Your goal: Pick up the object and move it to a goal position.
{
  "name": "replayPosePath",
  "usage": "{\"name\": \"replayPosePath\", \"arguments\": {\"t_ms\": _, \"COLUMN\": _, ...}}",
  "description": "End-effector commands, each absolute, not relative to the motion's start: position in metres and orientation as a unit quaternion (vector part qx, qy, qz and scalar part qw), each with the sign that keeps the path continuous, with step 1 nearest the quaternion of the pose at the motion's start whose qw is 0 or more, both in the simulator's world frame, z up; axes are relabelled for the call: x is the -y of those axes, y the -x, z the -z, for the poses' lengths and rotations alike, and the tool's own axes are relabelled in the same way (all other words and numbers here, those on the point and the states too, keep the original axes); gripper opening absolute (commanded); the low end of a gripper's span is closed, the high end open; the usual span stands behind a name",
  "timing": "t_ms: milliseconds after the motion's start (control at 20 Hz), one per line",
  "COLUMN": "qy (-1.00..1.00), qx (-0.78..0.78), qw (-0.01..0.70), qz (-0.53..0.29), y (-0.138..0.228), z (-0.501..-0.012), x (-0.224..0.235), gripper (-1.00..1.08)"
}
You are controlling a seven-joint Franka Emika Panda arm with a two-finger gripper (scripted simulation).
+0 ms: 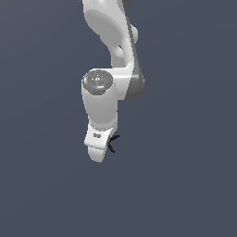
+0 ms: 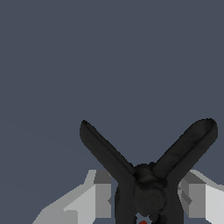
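One white arm [image 1: 109, 69], one claw [image 2: 148, 197] pinching one black pronged object [image 2: 146, 175], two prongs splayed upward, red spot at its base, plain grey-blue backdrop all around

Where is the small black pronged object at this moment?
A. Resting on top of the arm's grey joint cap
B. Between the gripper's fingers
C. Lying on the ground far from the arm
B: in the wrist view the black pronged object sits between the grey fingers of the gripper, prongs splayed outward.
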State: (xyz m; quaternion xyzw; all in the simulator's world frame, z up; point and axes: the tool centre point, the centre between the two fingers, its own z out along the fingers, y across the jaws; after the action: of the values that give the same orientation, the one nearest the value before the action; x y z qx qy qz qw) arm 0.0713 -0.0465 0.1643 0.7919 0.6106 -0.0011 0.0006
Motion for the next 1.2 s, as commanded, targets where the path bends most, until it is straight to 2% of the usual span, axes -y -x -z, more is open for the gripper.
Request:
{"name": "replayPosePath", "arguments": {"t_ms": 0, "qy": -0.792, "qx": -0.611, "qw": 0.001, "qz": 0.001, "y": -0.066, "z": -0.195, "x": 0.046, "gripper": -1.0}}
{"name": "replayPosePath", "arguments": {"t_ms": 800, "qy": -0.791, "qx": -0.611, "qw": 0.0, "qz": 0.0, "y": -0.04, "z": -0.381, "x": 0.046, "gripper": -1.0}}
{"name": "replayPosePath", "arguments": {"t_ms": 1150, "qy": -0.792, "qx": -0.611, "qw": 0.0, "qz": 0.0, "y": -0.033, "z": -0.448, "x": 0.047, "gripper": -1.0}}
